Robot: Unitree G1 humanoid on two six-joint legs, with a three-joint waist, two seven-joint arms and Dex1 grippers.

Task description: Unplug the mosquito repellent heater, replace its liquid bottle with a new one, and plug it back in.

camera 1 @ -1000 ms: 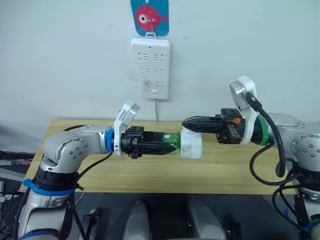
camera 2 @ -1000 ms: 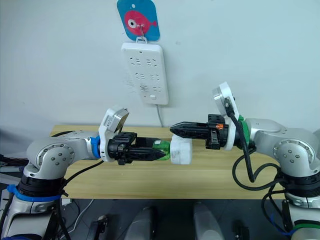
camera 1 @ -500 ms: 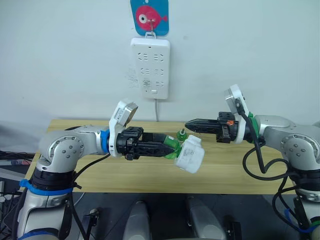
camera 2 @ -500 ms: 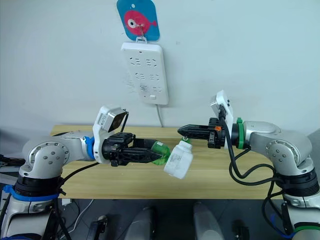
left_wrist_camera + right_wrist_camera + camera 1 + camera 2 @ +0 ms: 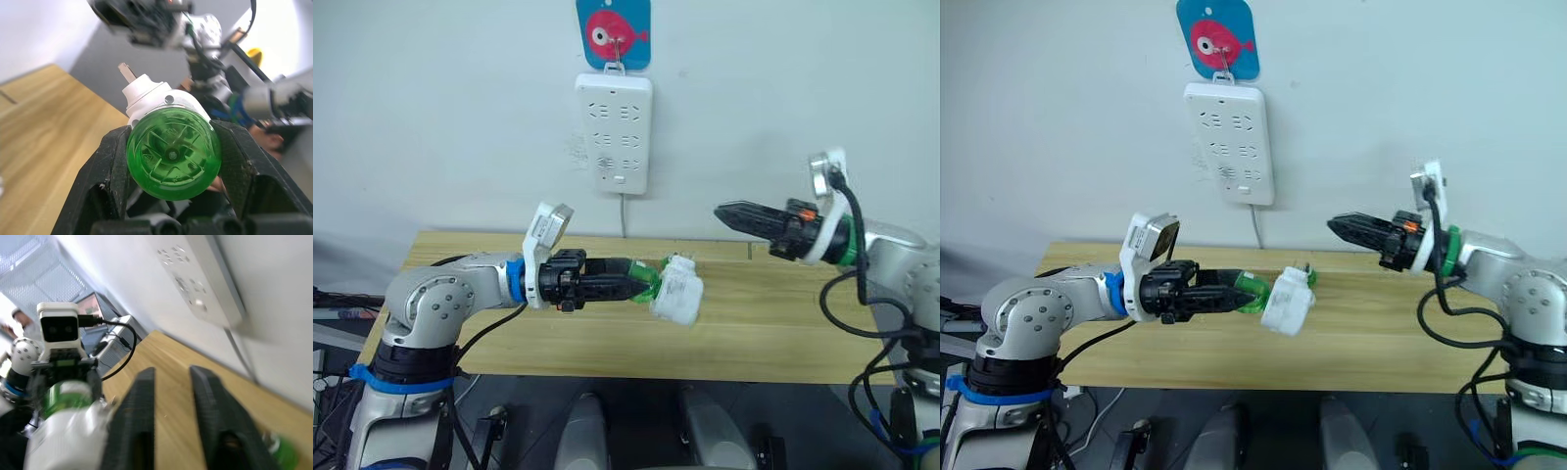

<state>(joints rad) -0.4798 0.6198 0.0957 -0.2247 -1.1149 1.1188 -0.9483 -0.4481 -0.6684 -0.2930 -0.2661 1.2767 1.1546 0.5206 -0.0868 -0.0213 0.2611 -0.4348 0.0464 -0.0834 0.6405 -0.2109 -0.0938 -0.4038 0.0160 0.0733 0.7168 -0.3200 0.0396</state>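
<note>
Holding the heater, unplugged, with the bottle still in it

Left eye view: The left tool (image 5: 641,284) is shut tight on the green bottle (image 5: 651,277). The bottle's far end sits inside the mosquito repellent heater (image 5: 677,291), so the tool holds both up in the air, above the middle of the counter (image 5: 773,323). The right tool (image 5: 724,211) hangs well off to the right of the heater and touches nothing. The power strip (image 5: 614,132) is on the far wall, and nothing is plugged into it. So I think the unplugging is done.

Right eye view: This is the same scene. A small green thing (image 5: 1310,278) lies on the counter just behind the heater. I cannot tell what it is.

Left wrist view: Two black fingers (image 5: 111,169) squeeze the round green bottom of the bottle from both sides. The white heater sits past it, and one metal prong (image 5: 128,72) sticks out into the air.

Right wrist view: The right tool's fingers (image 5: 139,421) have a narrow gap between them, and nothing is in it. They point left across the counter.

What is left, I think: pull the bottle out of the heater, put in a new one, then plug the heater into the strip.
</note>
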